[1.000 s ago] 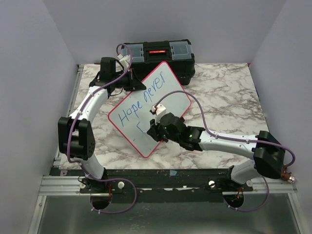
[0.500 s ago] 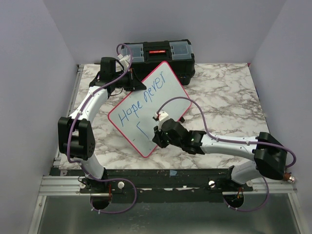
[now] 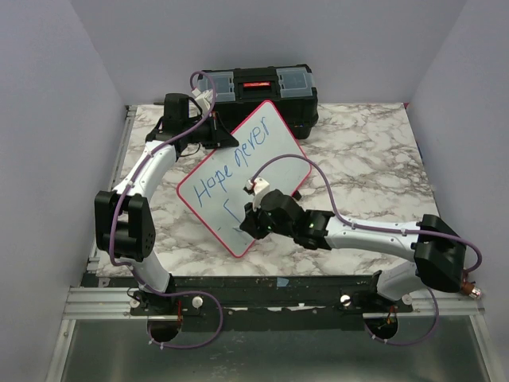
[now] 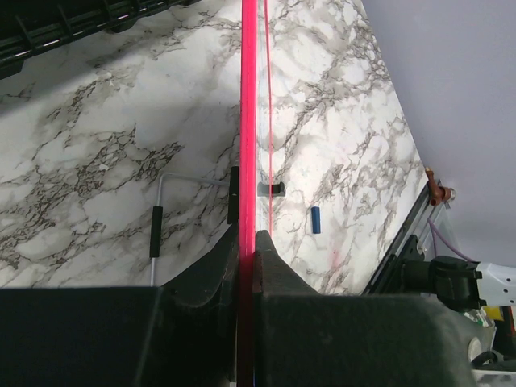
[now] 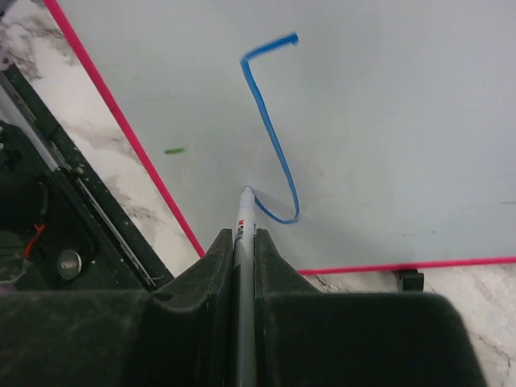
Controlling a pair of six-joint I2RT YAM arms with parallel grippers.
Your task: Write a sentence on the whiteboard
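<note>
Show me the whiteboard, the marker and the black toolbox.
whiteboard (image 3: 266,119), top external view, blank surface near the far corner
marker (image 5: 245,216), right wrist view, white barrel behind the tip
toolbox (image 3: 256,99), top external view, black body below the red handle

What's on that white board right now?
Blue handwriting reading "Hope never" on the whiteboard, a hooked stroke beneath, and the marker tip against it. The right gripper covers the board beside that stroke.

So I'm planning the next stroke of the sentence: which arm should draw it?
Right. The right gripper holds the marker, its tip at the whiteboard beside the blue stroke. The left gripper is clamped on the board's pink frame, steadying it.
</note>
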